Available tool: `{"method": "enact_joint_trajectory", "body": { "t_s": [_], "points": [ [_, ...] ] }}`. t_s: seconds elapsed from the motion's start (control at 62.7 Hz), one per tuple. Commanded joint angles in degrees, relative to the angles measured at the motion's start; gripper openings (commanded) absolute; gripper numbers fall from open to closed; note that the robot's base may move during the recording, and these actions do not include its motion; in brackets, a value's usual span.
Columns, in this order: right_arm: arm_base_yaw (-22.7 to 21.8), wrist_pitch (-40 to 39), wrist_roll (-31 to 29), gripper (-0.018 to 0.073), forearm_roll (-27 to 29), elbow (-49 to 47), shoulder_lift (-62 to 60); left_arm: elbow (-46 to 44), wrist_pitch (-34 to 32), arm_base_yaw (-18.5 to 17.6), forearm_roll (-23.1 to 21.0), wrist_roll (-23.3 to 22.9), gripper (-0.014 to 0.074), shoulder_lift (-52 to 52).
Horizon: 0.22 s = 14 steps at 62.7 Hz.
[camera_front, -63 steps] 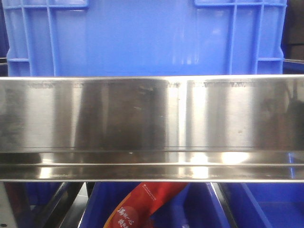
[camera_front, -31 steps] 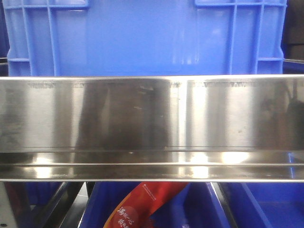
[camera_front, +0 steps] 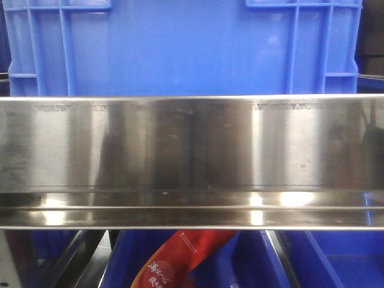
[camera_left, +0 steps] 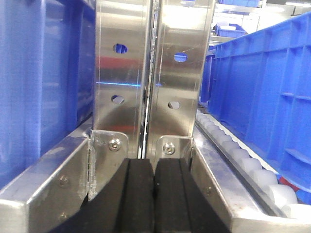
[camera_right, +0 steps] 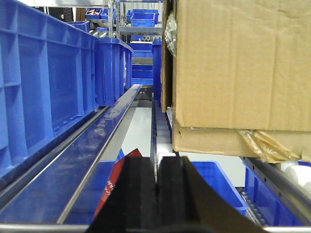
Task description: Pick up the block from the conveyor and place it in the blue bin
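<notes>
Both claws, left gripper (camera_left: 154, 194) and right gripper (camera_right: 156, 194), sit clenched, empty, apparently parked between blue bins (camera_front: 180, 48); no block visible.

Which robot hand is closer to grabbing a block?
Neither, as far as the views show. No block is visible. The left hand is shut, facing steel posts; the right hand is shut, beside a cardboard box.
</notes>
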Motion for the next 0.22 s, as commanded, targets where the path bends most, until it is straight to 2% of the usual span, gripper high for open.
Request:
{"method": "enact_joint_trajectory", "body": {
  "t_s": [0.0,0.207],
  "points": [
    [-0.18,-1.35,-0.54,-0.0162,-0.45,-0.03,-0.16,-0.13,-1.02,-0.38,0.10,-0.23,-0.0111,-0.32],
    [-0.18,-1.35,-0.54,-0.0162,-0.45,-0.03,-0.16,-0.13,-1.02,-0.38,0.10,-0.23,-0.0111,-0.32]
  ]
}}
